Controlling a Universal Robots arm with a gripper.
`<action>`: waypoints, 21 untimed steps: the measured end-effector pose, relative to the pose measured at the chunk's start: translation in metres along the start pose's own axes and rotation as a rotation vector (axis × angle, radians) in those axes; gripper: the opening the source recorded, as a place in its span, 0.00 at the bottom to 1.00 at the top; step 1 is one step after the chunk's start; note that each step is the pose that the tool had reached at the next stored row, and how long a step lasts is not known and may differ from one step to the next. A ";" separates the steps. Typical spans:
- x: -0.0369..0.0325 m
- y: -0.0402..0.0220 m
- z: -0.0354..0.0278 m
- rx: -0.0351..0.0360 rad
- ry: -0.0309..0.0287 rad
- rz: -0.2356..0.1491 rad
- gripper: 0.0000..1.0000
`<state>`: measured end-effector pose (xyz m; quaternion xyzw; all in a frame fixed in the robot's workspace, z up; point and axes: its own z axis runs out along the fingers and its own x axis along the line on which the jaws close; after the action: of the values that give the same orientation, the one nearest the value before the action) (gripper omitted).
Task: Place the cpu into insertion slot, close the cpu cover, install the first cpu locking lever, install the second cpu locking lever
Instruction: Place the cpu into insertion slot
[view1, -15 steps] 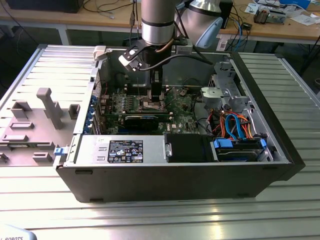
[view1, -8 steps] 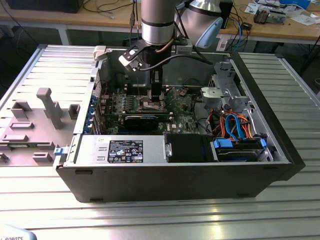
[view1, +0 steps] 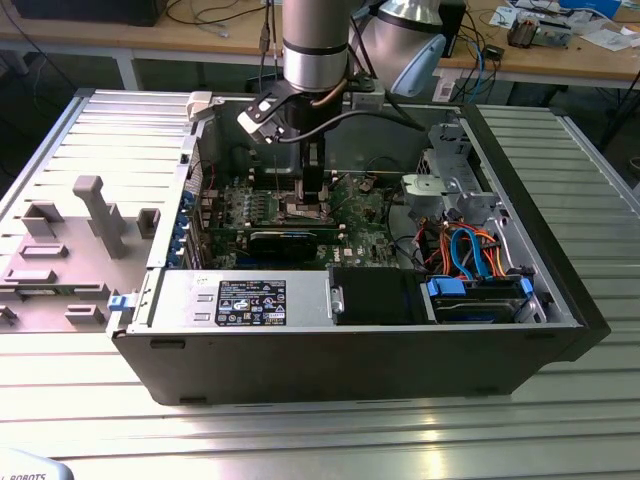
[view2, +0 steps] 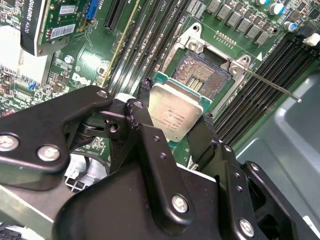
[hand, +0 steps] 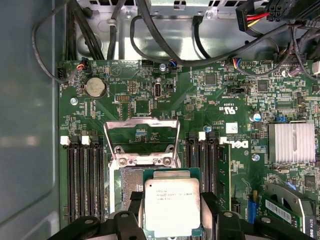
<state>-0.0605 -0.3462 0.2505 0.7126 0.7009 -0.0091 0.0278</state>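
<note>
My gripper (view2: 175, 107) is shut on the cpu (view2: 177, 114), a flat square chip with a silver-grey top, one black finger on each of two opposite edges. In the first wrist view the gripper (hand: 171, 204) holds the cpu (hand: 171, 212) over one side of the insertion slot (hand: 129, 184), part of whose dark contact field still shows. The insertion slot (view2: 202, 75) lies just beyond the chip. The cpu cover (hand: 141, 122), a silvery frame with a square window, stands flipped open behind the slot. A thin locking lever (view2: 272, 85) sticks out, unlatched. In the exterior view the gripper (view1: 315, 200) hangs low inside the open computer case.
Long black memory slots (hand: 85, 180) flank the socket on both sides. Black cables (hand: 165, 50) cross the board's far edge. A finned heat sink (hand: 292, 142) and a graphics card (view1: 290, 240) sit nearby. Orange and blue cables (view1: 470, 250) fill the case at the exterior view's right.
</note>
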 end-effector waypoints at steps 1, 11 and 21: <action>0.0001 0.0000 0.0005 0.0000 0.0001 0.000 0.55; 0.0006 -0.0001 0.0028 0.0000 0.0001 0.000 0.55; 0.0007 -0.0001 0.0052 0.0000 0.0001 0.000 0.55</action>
<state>-0.0605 -0.3458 0.2453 0.7126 0.7009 -0.0091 0.0278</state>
